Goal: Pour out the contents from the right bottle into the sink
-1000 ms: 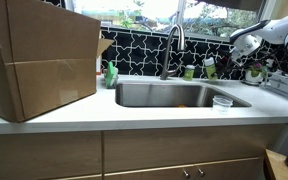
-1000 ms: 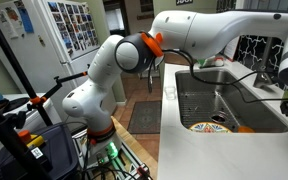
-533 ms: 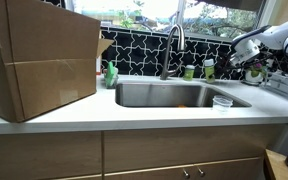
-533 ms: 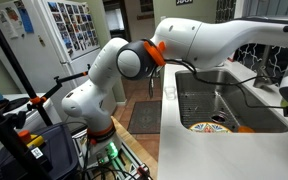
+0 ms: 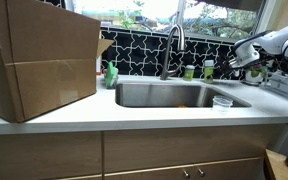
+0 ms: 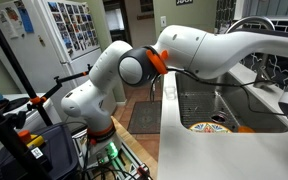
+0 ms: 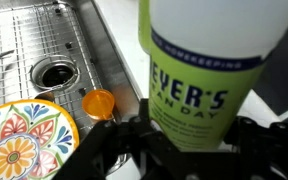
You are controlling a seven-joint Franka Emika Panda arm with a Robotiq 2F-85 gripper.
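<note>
The right bottle (image 7: 204, 70), green with a pale top and a printed label, fills the wrist view. My gripper (image 7: 189, 135) is shut on it, with a black finger pressed against each side. In an exterior view the bottle (image 5: 209, 68) stands at the back of the counter, right of the faucet (image 5: 172, 50) and beside a shorter green bottle (image 5: 188, 72). My arm (image 5: 259, 48) reaches it from the right. Its base is hidden, so I cannot tell whether it is lifted. The steel sink (image 5: 164, 95) (image 6: 189, 105) (image 7: 24, 40) lies just left of the bottle.
In the sink are a colourful plate (image 7: 19, 145) (image 6: 209, 126), an orange cup (image 7: 99, 103) and the drain (image 7: 49, 72). A clear cup (image 5: 222, 102) stands at the sink's front rim. A green soap bottle (image 5: 111, 74) and a big cardboard box (image 5: 39, 60) stand to the left.
The arm has swung lower in both exterior views. The bottle has come down with it and the jaws have not changed.
</note>
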